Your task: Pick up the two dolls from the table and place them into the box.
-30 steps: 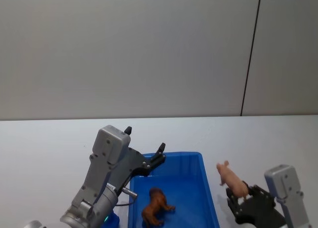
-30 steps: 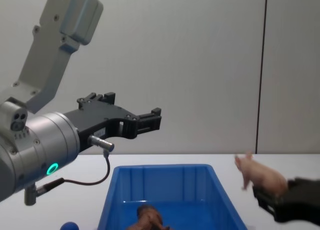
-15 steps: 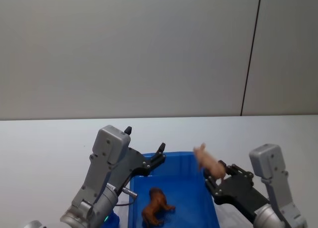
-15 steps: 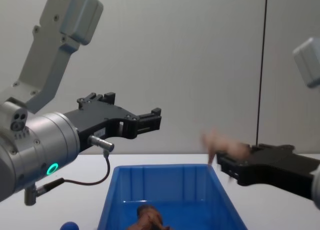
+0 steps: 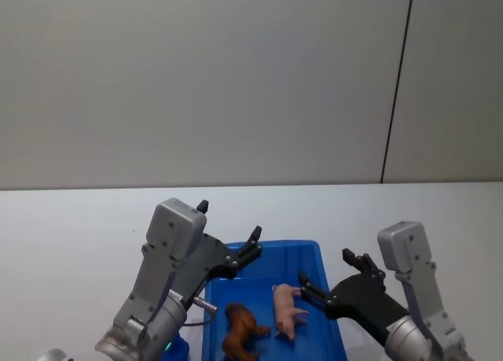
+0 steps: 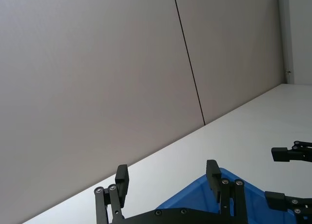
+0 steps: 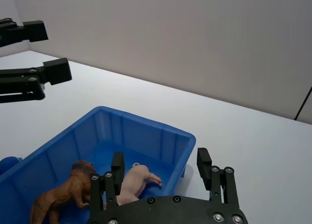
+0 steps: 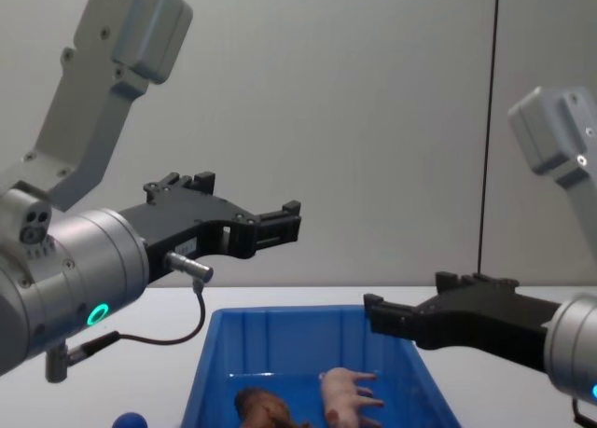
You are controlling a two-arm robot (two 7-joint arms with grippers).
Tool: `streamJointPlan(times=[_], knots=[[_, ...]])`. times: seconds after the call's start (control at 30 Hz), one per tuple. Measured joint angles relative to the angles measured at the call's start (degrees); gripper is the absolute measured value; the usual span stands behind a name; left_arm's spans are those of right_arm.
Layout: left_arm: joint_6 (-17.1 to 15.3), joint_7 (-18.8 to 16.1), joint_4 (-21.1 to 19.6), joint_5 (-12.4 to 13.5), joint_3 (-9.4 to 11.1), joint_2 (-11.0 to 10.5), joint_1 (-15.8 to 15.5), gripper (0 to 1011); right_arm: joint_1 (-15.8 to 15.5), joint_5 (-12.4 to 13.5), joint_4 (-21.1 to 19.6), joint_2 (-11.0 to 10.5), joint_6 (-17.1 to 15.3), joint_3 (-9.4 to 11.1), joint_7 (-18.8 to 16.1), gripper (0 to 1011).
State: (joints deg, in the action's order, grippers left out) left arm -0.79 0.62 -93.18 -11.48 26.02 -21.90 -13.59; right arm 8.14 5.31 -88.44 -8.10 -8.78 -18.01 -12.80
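Both dolls lie inside the blue box (image 5: 314,251). The brown lion (image 5: 240,329) lies on its side toward the box's left. The pink pig (image 5: 288,311) lies on its side just right of it, free of any grip. My right gripper (image 5: 324,268) hovers open over the box's right rim with nothing between its fingers. In the right wrist view the pig (image 7: 135,179) and lion (image 7: 63,192) sit below the open right gripper (image 7: 161,160). My left gripper (image 5: 229,221) stays open and raised above the box's far left corner. The chest view shows the pig (image 8: 347,395) beside the lion (image 8: 261,407).
A small blue ball (image 8: 129,420) rests on the white table (image 5: 71,219) left of the box. The table stretches bare to the far side and both sides, ending at a grey wall (image 5: 236,78).
My right gripper carried the pig leftward over the box and opened. The pig dropped in beside the lion, which shifted slightly. The left arm has not moved.
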Motion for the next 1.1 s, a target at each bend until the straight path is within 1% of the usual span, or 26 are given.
streamJointPlan(times=[0.03,0.07,0.13,0.33,0.43,0.63,0.93,1.1], knots=[[0.0,0.0,0.0,0.0,0.0,0.0,0.0,1001,0.0,0.0,0.1,0.0,0.0,0.0,0.1,891],[0.0,0.0,0.0,0.0,0.0,0.0,0.0,1001,0.0,0.1,0.1,0.0,-0.1,0.1,0.3,939],[0.0,0.0,0.0,0.0,0.0,0.0,0.0,1001,-0.1,0.3,0.2,-0.1,-0.2,0.3,0.9,998],[0.0,0.0,0.0,0.0,0.0,0.0,0.0,1001,-1.0,0.9,-0.6,-0.7,-0.5,0.9,3.0,1001],[0.0,0.0,0.0,0.0,0.0,0.0,0.0,1001,-2.0,1.5,-1.8,-1.4,-0.8,1.5,4.9,1001],[0.0,0.0,0.0,0.0,0.0,0.0,0.0,1001,-4.1,2.4,-4.0,-2.8,-1.2,2.4,7.8,1001],[-0.2,0.0,-0.1,0.0,-0.1,0.0,0.1,1001,-5.8,3.2,-5.9,-4.0,-1.5,3.3,10.1,1001],[-1.5,0.1,-0.7,-0.4,-0.3,-0.5,0.4,1001,-6.4,3.5,-6.5,-4.3,-1.6,3.5,10.9,1001]])
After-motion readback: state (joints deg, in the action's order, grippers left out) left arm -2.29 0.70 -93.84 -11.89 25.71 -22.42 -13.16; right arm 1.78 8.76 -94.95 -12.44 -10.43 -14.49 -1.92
